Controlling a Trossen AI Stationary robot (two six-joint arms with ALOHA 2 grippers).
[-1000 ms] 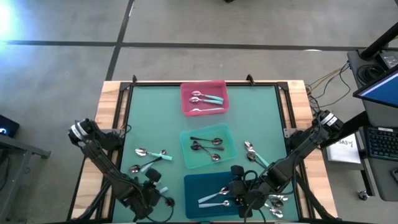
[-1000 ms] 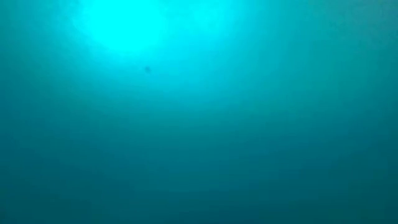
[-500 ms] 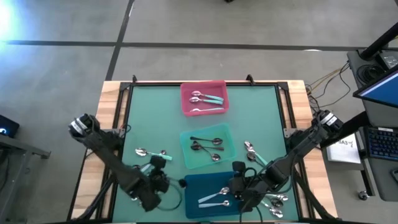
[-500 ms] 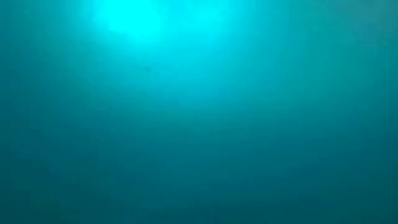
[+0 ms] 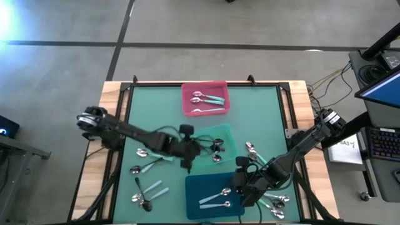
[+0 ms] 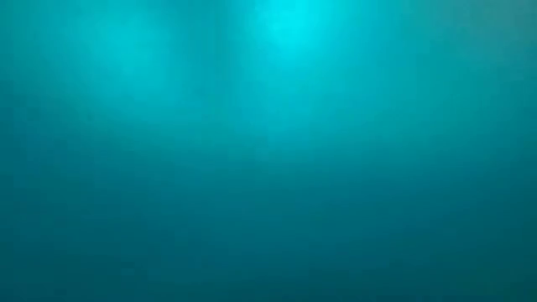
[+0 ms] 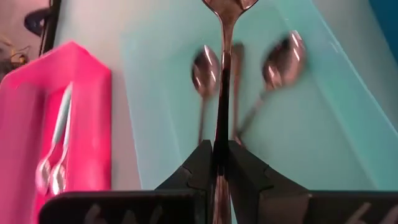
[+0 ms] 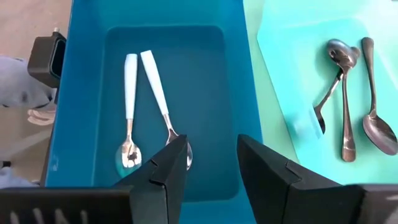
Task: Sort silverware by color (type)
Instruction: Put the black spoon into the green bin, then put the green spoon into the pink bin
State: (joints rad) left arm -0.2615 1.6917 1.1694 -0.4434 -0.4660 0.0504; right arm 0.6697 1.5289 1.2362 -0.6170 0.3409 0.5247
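No other text, label, brand or number can be read anywhere; a paper right of the tabletop seems to read SA3.

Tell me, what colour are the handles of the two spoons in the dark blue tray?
Pale, whitish blue handles, clearest in the right wrist view.

Glossy metal spoons (image 7: 205, 71) lie in smooth matt plastic trays (image 5: 209, 164); the table's (image 5: 112, 103) edge is bare wood.

Both arms were dark and slender, with black cables looping alongside near each claw. The left gripper (image 7: 221, 163) had matte black wedge-shaped fingers; the right gripper (image 8: 211, 163) had broader, angular black fingers.
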